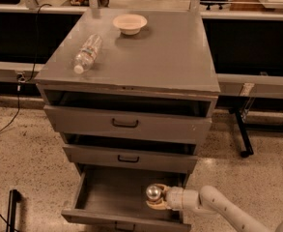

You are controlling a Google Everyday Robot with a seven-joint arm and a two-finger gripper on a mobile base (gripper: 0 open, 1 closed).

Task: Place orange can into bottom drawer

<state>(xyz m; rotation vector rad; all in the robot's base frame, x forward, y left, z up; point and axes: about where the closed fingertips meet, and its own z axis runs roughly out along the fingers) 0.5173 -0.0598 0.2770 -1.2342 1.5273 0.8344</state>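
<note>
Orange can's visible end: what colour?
Shiny silver, in the camera view; the orange can is by the opening hand inside the bottom drawer.
</note>
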